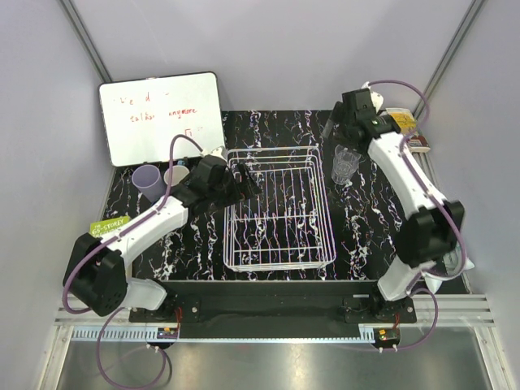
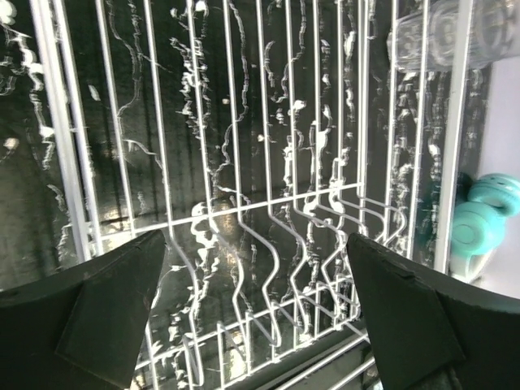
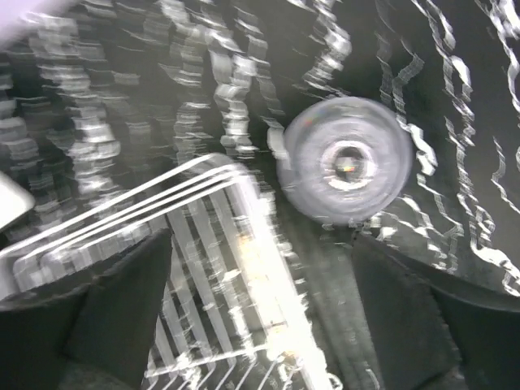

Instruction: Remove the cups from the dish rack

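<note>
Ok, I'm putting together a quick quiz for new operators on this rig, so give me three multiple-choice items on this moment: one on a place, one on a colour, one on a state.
1. Where is the clear glass relative to the dish rack?
A) inside it
B) upright on the table, to its right
C) tipped over in front of it

2. What colour is the tumbler left of the rack?
A) lavender
B) red
C) yellow

3. How is the left gripper?
A) shut on a mug
B) shut on a rack wire
C) open, holding nothing

Answers:
1 B: the top view shows it standing outside the rack's right side.
2 A: it reads pale purple in the top view.
3 C: the left wrist view shows the fingers wide apart above the wires.
</note>
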Motion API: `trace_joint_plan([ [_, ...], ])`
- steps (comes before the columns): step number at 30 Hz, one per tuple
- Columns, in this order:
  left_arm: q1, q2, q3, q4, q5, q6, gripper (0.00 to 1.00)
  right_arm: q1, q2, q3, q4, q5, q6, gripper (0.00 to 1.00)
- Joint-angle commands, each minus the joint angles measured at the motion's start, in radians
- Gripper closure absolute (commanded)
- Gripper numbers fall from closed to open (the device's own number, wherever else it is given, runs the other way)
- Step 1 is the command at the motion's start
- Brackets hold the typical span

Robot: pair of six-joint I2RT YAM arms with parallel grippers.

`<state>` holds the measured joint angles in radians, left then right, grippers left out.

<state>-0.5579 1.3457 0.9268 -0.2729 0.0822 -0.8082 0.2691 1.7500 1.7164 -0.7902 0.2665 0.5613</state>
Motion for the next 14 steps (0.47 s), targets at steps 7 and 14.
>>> trace_joint_plan([
  [7,-0.097,-0.040,0.103,-0.206,-0.295,0.101,0.01,0.307,-0.417,-0.349,0.284,0.062,-0.066,0.00],
  [14,-0.143,-0.111,0.060,-0.275,-0.384,0.110,0.01,0.515,-0.622,-0.601,0.338,0.209,-0.069,0.00],
])
